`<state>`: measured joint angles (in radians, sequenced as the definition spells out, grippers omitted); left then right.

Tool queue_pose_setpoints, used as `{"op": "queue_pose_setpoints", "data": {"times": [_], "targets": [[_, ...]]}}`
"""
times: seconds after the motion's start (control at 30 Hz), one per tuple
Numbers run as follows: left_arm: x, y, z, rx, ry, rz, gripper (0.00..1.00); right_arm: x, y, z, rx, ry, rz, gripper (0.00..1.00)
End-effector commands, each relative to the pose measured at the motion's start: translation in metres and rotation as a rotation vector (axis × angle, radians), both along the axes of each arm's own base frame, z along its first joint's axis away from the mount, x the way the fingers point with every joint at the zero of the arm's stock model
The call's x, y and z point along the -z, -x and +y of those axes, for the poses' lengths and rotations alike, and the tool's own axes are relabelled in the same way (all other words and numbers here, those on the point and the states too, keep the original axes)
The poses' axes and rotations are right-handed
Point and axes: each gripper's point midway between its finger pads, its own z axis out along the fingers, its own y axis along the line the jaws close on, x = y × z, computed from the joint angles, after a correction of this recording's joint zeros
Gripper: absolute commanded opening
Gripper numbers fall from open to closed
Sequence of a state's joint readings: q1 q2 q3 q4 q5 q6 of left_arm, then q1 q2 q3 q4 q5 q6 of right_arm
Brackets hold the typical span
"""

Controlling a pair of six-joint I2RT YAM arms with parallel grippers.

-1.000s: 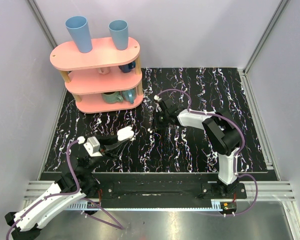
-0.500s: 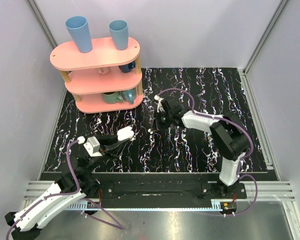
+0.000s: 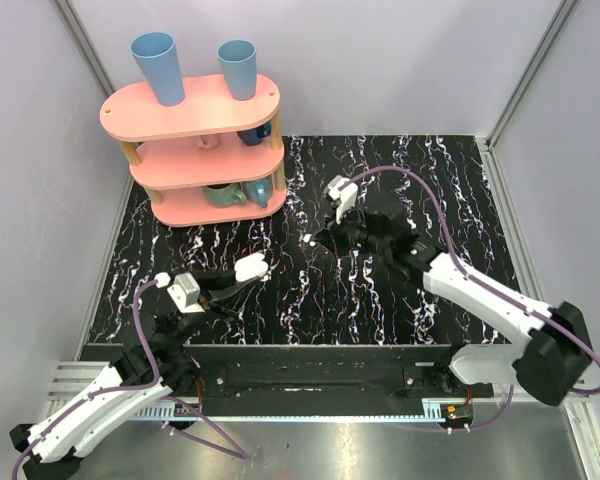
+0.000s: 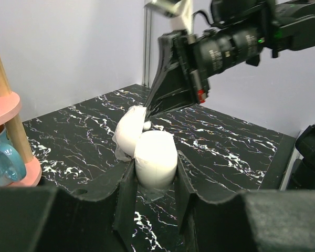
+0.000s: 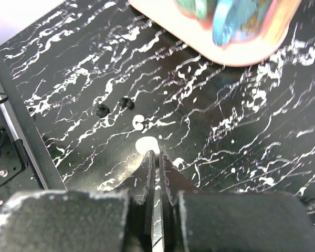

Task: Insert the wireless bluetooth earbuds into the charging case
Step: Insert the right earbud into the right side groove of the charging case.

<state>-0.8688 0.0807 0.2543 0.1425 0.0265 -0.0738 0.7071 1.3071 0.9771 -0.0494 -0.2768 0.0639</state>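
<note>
My left gripper (image 3: pixel 238 278) is shut on the white charging case (image 3: pixel 251 267) and holds it above the table's left front. In the left wrist view the case (image 4: pixel 155 155) sits between my fingers (image 4: pixel 186 173) with its lid (image 4: pixel 128 128) open at the back. My right gripper (image 3: pixel 317 240) is to the right of the case, jaws almost closed on one small white earbud (image 3: pixel 309 239). The earbud shows at its tips in the right wrist view (image 5: pixel 146 144) and just behind the case in the left wrist view (image 4: pixel 146 125). A second small white piece (image 5: pixel 138 123) lies on the table beyond it.
A pink three-tier shelf (image 3: pixel 195 115) with two blue cups on top and mugs inside stands at the back left. Two small black bits (image 5: pixel 101 109) lie on the marbled tabletop. The table's metal edge rail (image 5: pixel 10 100) runs along the left of the right wrist view.
The right arm has swung out and stretched from the lower right, its wrist turned. A white earbud now sits at its fingertips, above the table. The left arm and case have not moved.
</note>
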Motion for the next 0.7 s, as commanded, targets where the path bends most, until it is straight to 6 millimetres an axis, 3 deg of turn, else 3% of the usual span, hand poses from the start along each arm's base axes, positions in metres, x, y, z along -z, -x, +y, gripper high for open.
{"op": "queue_pose_setpoints", "data": {"times": [0.0, 0.33, 0.67], "targets": [[-0.021, 0.005, 0.0, 0.022, 0.039, -0.025, 0.0, -0.047, 0.006, -0.006, -0.033, 0.015, -0.317, 0.0], [-0.021, 0.012, -0.01, 0.085, 0.031, -0.039, 0.0, -0.119, 0.06, 0.003, -0.216, -0.061, -0.697, 0.0], [-0.027, 0.035, -0.023, 0.223, 0.047, -0.133, 0.0, -0.139, 0.117, 0.029, -0.492, -0.169, -0.788, 0.0]]}}
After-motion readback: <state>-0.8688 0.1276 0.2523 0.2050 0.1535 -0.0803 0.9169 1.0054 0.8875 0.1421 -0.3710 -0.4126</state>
